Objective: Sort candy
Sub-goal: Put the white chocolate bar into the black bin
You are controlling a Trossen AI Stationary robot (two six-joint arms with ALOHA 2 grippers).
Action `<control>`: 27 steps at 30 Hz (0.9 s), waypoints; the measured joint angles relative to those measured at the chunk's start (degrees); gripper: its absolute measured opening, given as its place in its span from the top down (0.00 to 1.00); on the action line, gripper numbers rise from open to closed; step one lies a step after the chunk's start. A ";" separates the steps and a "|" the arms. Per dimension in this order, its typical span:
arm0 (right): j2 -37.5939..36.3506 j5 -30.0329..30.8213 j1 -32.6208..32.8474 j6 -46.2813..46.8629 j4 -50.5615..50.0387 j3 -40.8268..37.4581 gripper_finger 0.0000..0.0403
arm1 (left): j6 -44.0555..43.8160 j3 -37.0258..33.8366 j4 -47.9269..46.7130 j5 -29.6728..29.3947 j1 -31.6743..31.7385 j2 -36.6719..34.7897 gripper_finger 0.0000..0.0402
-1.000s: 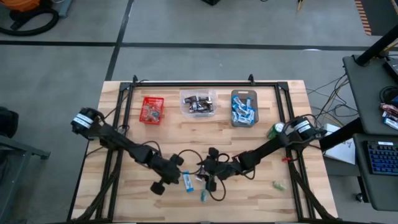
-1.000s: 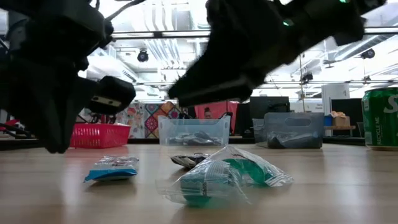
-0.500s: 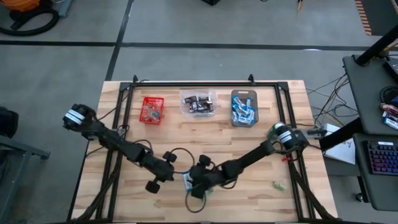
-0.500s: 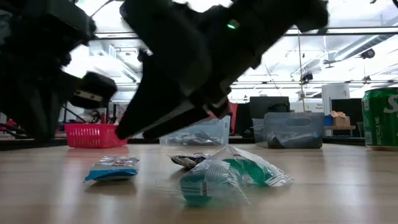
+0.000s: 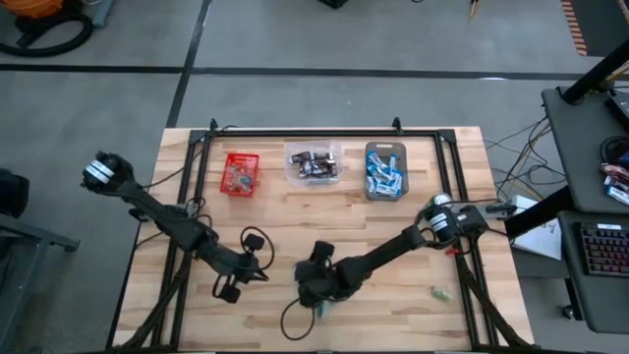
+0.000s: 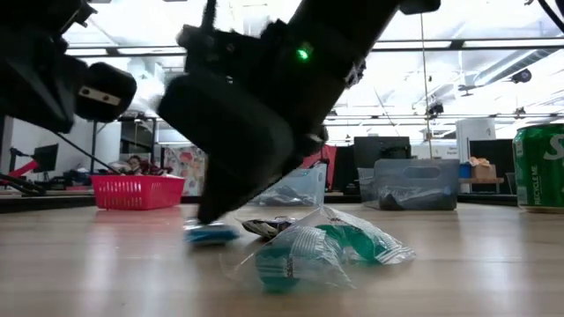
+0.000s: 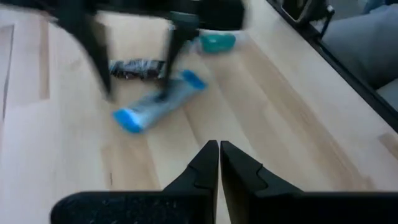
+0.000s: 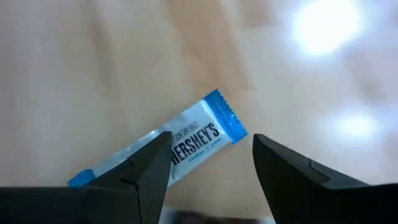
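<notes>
A blue-and-white candy (image 8: pixel 186 146) lies flat on the wooden table near its front middle. My right gripper (image 8: pixel 211 155) slants down over it, open, one finger on each side of the wrapper. It also shows in the high view (image 5: pixel 305 292). A dark brown candy (image 7: pixel 137 68) and a teal-green candy in clear wrap (image 6: pixel 317 251) lie on the table close by. My left gripper (image 7: pixel 219 149) hangs shut and empty to the left of them, clear of the table (image 5: pixel 254 272). My right gripper is open astride the blue-and-white candy, coming slanting down from the table's right. One fingertip (image 6: pixel 208 216) meets the wrapper near its middle (image 8: pixel 177 149). The other finger stands clear of it. The candy lies flat on the table.
At the far edge stand a red basket (image 5: pixel 240 173), a clear bin (image 5: pixel 314 162) of dark candies and a grey bin (image 5: pixel 385 170) of blue ones. A green can (image 5: pixel 430 206) stands at the right. A small green candy (image 5: pixel 439 292) lies near the front right.
My right gripper has gone toward the table's left and tipped steeply down over the blue-and-white candy, staying open. The candy has slid a little toward the right along the table. My left gripper, still shut, has drawn back toward the left and risen.
</notes>
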 joint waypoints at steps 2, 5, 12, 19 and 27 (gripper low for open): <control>-0.11 3.05 -0.49 -4.17 -3.30 0.71 0.47 | -0.10 -0.99 -0.13 -0.26 -0.54 -1.14 1.00; -0.57 4.54 -0.93 -14.54 -7.06 1.74 0.47 | -0.14 -2.07 2.43 -1.35 -0.97 -1.76 1.00; -3.23 6.50 -0.84 -15.72 -7.96 2.38 0.47 | 0.16 -5.98 16.36 -6.26 -1.58 1.38 1.00; -3.41 6.46 -0.49 3.61 -6.32 0.95 0.47 | 2.05 -7.47 29.06 -8.42 -1.63 7.87 1.00; -2.89 7.81 1.53 24.09 -4.99 -1.68 0.47 | 2.98 -6.38 30.64 -9.81 -1.63 11.21 1.00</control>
